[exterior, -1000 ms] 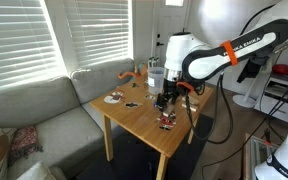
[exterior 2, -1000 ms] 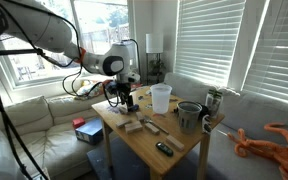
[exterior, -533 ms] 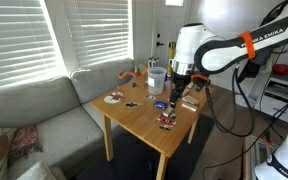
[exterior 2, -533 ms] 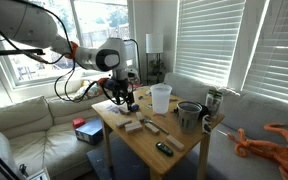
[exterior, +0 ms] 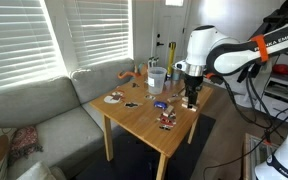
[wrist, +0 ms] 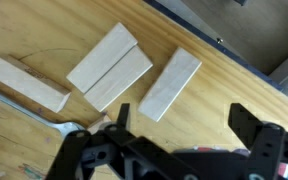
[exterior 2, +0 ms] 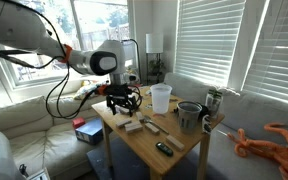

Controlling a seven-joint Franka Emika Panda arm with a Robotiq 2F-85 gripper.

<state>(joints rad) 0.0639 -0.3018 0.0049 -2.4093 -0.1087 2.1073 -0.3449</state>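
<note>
My gripper [wrist: 184, 120] is open and empty, its two dark fingers [wrist: 246, 118] spread above bare wood. Several pale wooden blocks lie on the wooden table just beyond it: one block [wrist: 171, 83] closest to the jaws, two side by side [wrist: 109, 65], and one further off [wrist: 26, 84]. In both exterior views the gripper [exterior: 191, 98] [exterior 2: 124, 98] hangs low over one edge of the table [exterior: 144, 125], touching nothing.
A clear plastic cup [exterior: 155, 78] [exterior 2: 161, 98], a dark mug [exterior 2: 189, 115], a flat cut-out and small items [exterior: 167, 121] [exterior 2: 164, 148] stand on the table. A grey sofa [exterior: 34, 110] lies beside it, with an orange toy [exterior 2: 279, 140] and a red-blue box [exterior 2: 86, 130].
The arm has moved a short way above the table and turned its gripper. The gripper stays open and empty.
</note>
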